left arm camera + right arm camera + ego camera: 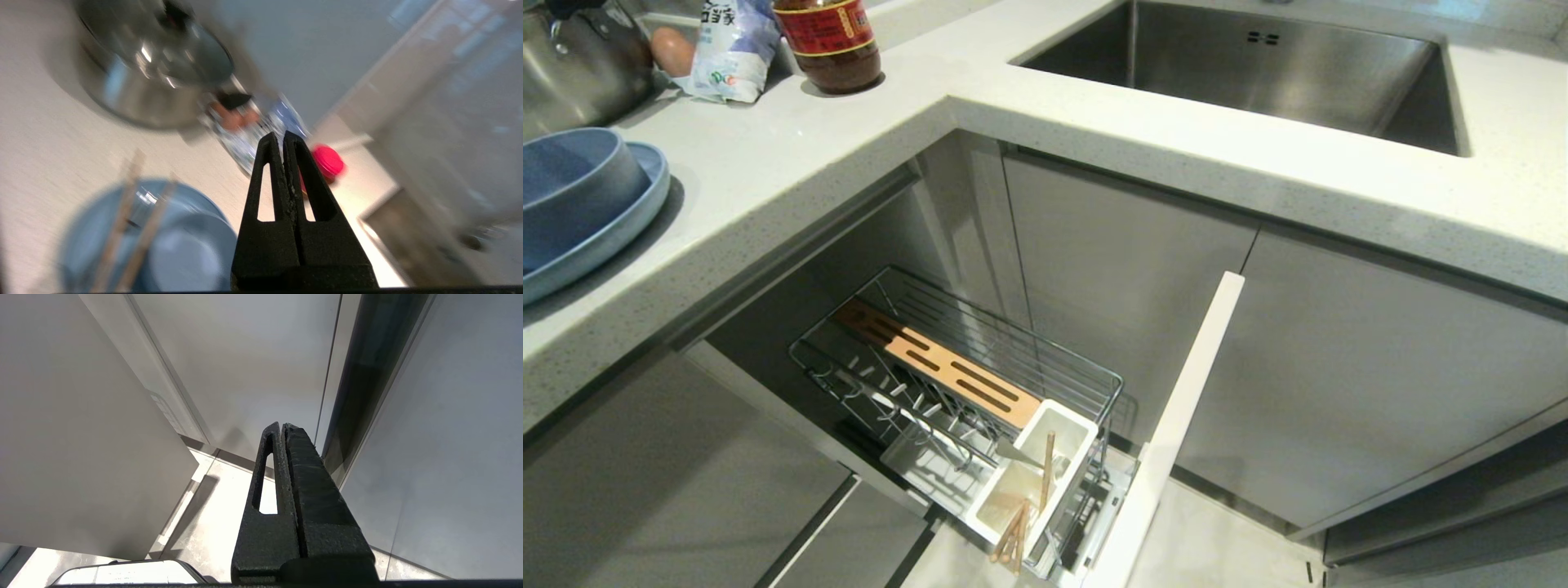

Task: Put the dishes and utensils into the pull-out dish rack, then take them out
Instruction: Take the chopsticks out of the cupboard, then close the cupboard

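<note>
The pale blue bowl (568, 175) sits in the pale blue plate (625, 224) at the counter's left edge. In the left wrist view two wooden chopsticks (122, 228) lie across the bowl (184, 253) and the plate (88, 228). My left gripper (282, 136) hovers shut and empty above the counter beside these dishes; it is outside the head view. The pull-out dish rack (956, 384) stands pulled out below the counter, with more chopsticks (1045, 469) leaning in its white cup (1078, 437). My right gripper (282, 426) is shut, parked low by the cabinet fronts.
A steel pot (155, 65) stands behind the dishes, with an egg (672, 51), a bag (735, 49) and a red-capped bottle (327, 161) further along. The steel sink (1258, 73) lies at the right. The rack's narrow white front (1176, 425) sticks out into the aisle.
</note>
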